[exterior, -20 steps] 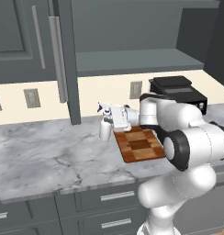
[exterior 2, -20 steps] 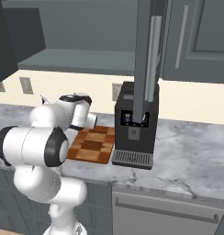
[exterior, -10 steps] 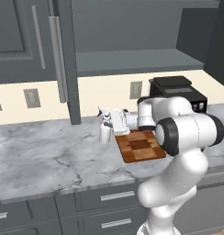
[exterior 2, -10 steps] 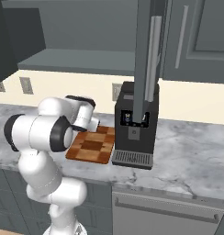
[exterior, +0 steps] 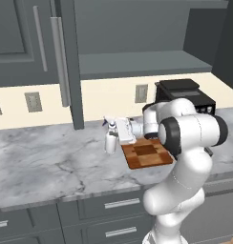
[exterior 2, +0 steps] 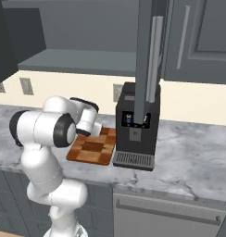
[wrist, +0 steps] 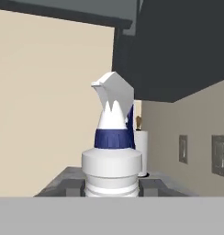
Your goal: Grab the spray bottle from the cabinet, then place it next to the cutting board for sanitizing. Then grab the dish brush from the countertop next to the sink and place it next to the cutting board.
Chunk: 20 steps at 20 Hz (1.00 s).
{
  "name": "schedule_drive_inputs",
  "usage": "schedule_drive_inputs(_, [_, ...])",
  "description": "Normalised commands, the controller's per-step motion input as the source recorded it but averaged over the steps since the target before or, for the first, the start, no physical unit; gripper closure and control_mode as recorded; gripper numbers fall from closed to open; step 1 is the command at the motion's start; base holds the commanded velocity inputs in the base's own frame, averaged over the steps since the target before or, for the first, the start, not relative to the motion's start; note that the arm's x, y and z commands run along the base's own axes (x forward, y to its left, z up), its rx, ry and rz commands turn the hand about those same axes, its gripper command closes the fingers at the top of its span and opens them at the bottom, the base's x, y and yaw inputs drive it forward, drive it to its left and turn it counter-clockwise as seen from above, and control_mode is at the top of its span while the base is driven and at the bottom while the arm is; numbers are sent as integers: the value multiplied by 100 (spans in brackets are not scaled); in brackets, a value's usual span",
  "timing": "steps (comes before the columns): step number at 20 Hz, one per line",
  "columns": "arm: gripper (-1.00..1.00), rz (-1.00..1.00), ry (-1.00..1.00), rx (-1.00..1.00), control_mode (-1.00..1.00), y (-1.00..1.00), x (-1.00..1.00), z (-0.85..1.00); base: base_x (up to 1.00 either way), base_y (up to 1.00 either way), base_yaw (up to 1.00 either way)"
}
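My gripper (exterior: pixel 113 137) is shut on the spray bottle (exterior: pixel 110 139), a slim white bottle with a blue-tipped trigger. It holds the bottle upright, low over the marble countertop (exterior: pixel 42 162) and just left of the wooden cutting board (exterior: pixel 147 155). In the hand view the spray bottle (wrist: pixel 112 165) stands close up between my dark fingers (wrist: pixel 63 184). The cutting board (exterior 2: pixel 91 148) lies in front of my arm. The cabinet (exterior: pixel 137 28) above stands open, its door (exterior: pixel 66 57) swung out. The dish brush and the sink are out of view.
A black coffee machine (exterior 2: pixel 135 129) stands right of the board, also seen behind my arm (exterior: pixel 185 93). The open cabinet door (exterior 2: pixel 149 55) hangs over the counter. Wall outlets (exterior: pixel 33 101) line the backsplash. A white cylinder (wrist: pixel 141 158) stands far along the counter.
The bottle has sunk a little toward the countertop, still in my grip. My elbow has swung inward and risen slightly.
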Motion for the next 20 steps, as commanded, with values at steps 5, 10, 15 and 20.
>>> schedule_drive_inputs(5, [100,0,3,-6,-100,0,6,-17,0,0,0])
schedule_drive_inputs(10, [100,0,3,-4,-100,0,16,-28,0,0,0])
schedule_drive_inputs(15, [100,2,0,0,-100,-1,7,-29,0,0,0])
schedule_drive_inputs(20, [100,3,0,0,-100,0,9,-33,0,0,0])
